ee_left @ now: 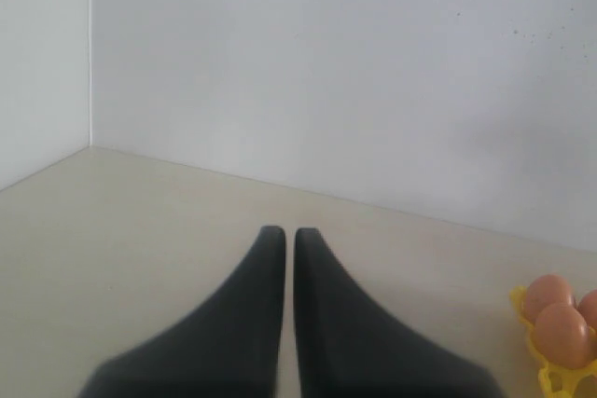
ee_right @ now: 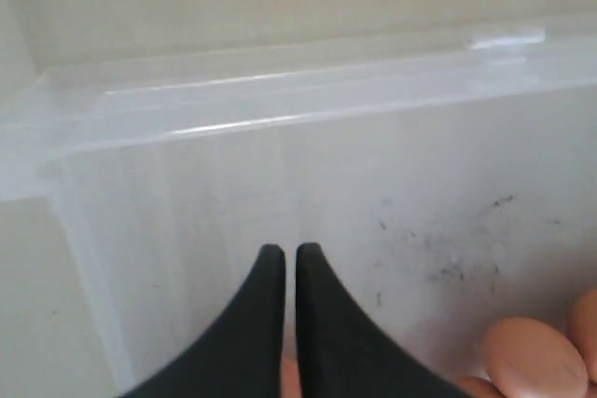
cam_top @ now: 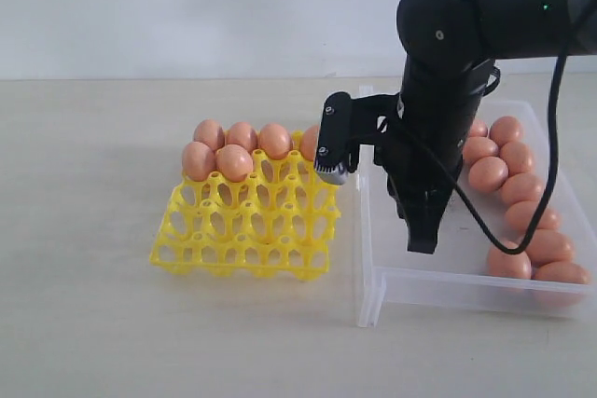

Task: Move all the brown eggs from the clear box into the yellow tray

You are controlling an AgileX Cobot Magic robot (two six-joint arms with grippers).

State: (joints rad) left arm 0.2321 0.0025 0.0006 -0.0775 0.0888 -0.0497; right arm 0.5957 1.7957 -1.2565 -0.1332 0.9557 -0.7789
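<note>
Yellow plastic caught the eye first in the exterior view: the yellow tray [cam_top: 242, 230] sat left of the clear box [cam_top: 373, 288], just beside it, with several eggs filling its far cups. The rest of the brown eggs [cam_top: 522, 188] lay in the box in a row along its right wall, running from far to near. The right gripper [cam_top: 422, 241] hung point-down over the box's bare left part, jaws pressed together and holding nothing. The eggs lay to its right, the nearest one close by its tip. The left arm was nowhere in this view, so I judged the right arm the nearer one for the next pick.

In the left wrist view the left gripper [ee_left: 281, 235] was closed and empty above the bare table [ee_left: 140, 230], facing a white wall [ee_left: 326, 62]. Only a corner of the tray and a few seated eggs showed at the edge.

In the right wrist view the closed fingers hovered above the box's smudged floor, with an egg off to one side, not between them. To my eye the jaws would have to open and shift right
</note>
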